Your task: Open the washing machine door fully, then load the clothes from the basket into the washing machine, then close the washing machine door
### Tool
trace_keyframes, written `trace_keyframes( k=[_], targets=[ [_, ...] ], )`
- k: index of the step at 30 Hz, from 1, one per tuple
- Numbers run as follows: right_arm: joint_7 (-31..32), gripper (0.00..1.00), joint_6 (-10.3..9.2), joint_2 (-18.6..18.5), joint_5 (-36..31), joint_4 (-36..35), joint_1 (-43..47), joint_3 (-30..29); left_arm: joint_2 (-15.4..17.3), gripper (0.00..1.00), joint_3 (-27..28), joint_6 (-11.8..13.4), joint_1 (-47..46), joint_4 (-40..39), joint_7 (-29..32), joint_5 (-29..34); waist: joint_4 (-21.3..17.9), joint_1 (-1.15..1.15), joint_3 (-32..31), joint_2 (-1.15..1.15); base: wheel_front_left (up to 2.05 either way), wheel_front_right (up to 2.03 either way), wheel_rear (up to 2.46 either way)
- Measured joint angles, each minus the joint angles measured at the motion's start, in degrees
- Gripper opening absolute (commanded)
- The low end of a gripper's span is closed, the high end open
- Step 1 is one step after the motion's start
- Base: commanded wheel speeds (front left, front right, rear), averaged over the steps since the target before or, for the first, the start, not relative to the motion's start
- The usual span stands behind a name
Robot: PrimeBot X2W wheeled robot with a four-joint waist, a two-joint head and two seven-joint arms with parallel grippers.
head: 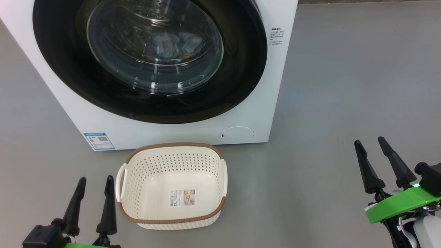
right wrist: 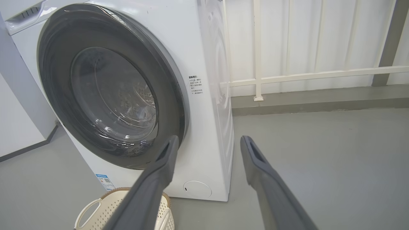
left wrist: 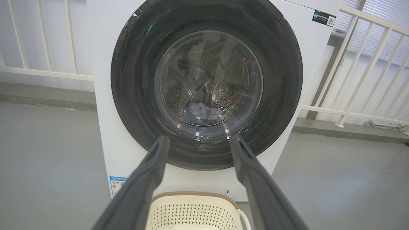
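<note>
Standing wide apart and holding nothing, the left fingers point(head: 108, 203) point toward the washing machine point(head: 172, 132), which rises straight ahead of their tips. The basket point(head: 172, 162) sits on the grey floor point(head: 327, 103) just beside them, on their right, close against the machine's front, with a label sticker point(head: 182, 197) on its bottom. The right fingers point(head: 367, 168) are likewise spread with nothing between them, well to the right of the basket and above the floor. The machine's right front corner lies ahead of them and to their left. The round black door point(head: 241, 69) is shut flat against the machine. Through its glass window point(head: 113, 62) the clothes point(head: 172, 44), a bluish heap with orange spots, lie low in the steel drum point(head: 137, 31), beyond both pairs of tips. In the left wrist view the heap shows just above the gap between the two tips.
</note>
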Motion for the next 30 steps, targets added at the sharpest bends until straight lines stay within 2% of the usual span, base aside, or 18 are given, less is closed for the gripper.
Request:
trace_keyframes(
  k=[30],
  targets=[
    [0.0, 1.0, 0.0, 0.4, -0.4, 0.0, 0.3, 0.1, 0.3, 1.0, 0.0, 0.0, 0.0, 0.1, 0.0, 0.0, 0.1, 0.0, -0.8, 0.0, 0.0, 0.0, 0.0]
  ],
)
